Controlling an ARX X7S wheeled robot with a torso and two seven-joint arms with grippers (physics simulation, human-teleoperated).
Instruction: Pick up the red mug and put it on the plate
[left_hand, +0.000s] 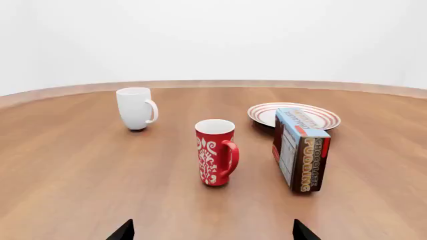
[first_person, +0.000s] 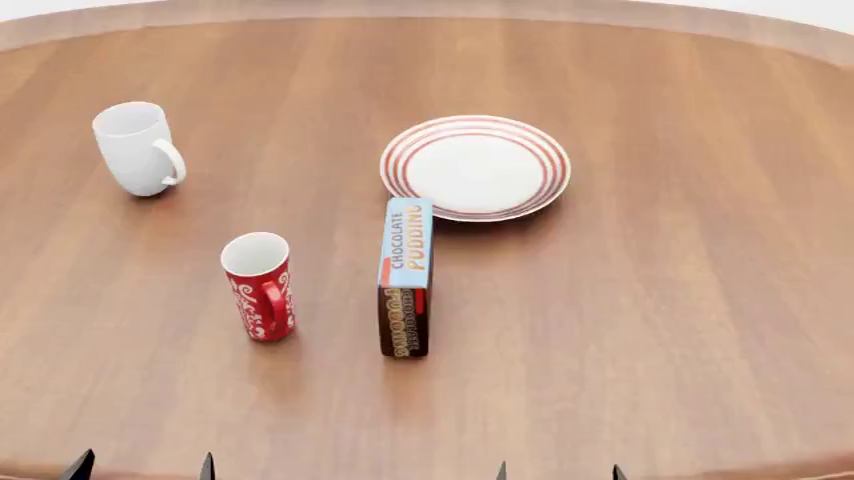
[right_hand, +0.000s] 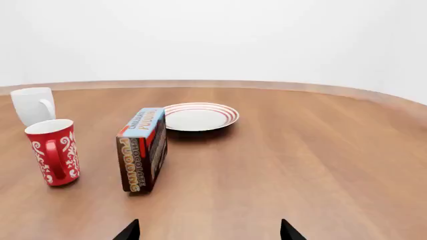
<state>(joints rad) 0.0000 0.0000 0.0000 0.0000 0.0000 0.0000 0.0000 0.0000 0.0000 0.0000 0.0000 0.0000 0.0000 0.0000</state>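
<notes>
Two grippers wait at the near edge of the table (first_person: 694, 340), the left gripper (left_hand: 212, 231) and the right gripper (right_hand: 208, 230), both with fingers apart and holding nothing. The red mug (first_person: 259, 287) stands upright toward the near left side, well apart from the plate (first_person: 475, 166), with a pudding box (first_person: 406, 277) standing between them. It looks stiff, glazed and probably slippery and breakable, so I would close on the slim body below the rim, away from the handle.

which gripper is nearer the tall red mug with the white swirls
Left. The left gripper sits almost straight in front of the tall red mug; the right gripper is off to its right, beyond the pudding box.
</notes>
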